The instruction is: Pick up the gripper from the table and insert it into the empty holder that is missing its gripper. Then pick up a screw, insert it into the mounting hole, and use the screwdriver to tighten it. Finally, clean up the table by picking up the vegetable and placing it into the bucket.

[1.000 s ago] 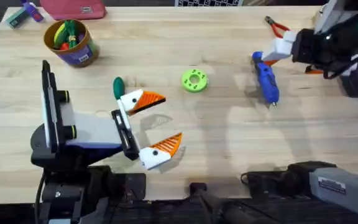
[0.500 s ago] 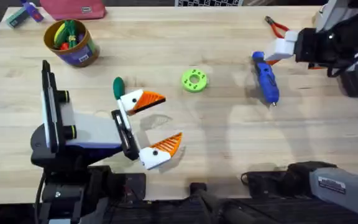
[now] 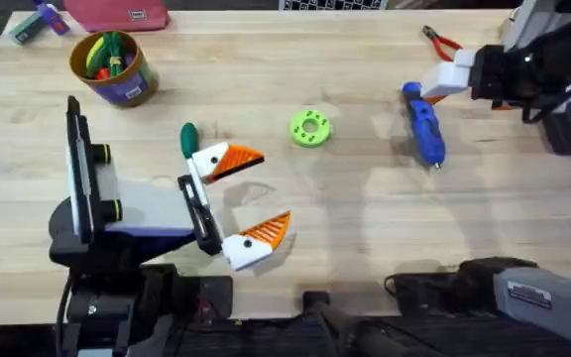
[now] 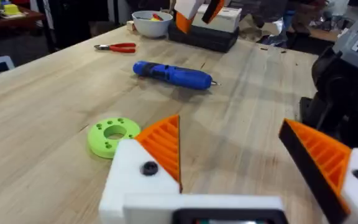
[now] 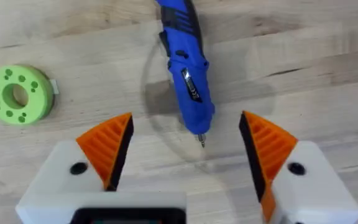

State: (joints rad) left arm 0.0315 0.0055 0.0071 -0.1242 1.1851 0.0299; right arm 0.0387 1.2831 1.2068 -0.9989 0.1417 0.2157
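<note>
Altogether, the light wooden table [image 3: 295, 59] carries one thick blue cylindrical powered screwdriver [image 3: 424, 123], one lime-green plastic ring with holes [image 3: 310, 128], one pair of red-handled pliers [image 3: 442, 42], one round yellow-brown bucket with a purple label band [image 3: 113, 67] and one small dark green toy vegetable [image 3: 187, 138]. The bucket stands at the far left corner with colourful toys inside. The vegetable lies just beside the upper white finger of the left gripper [image 3: 241, 198], which rests low near the left base, its two orange-tipped fingers spread wide and empty. The right gripper [image 5: 185, 146] hangs above the screwdriver with the arm reaching in from the far right edge, its jaws released and wide, the screwdriver's bit end lying between the two orange pads without touching either.
</note>
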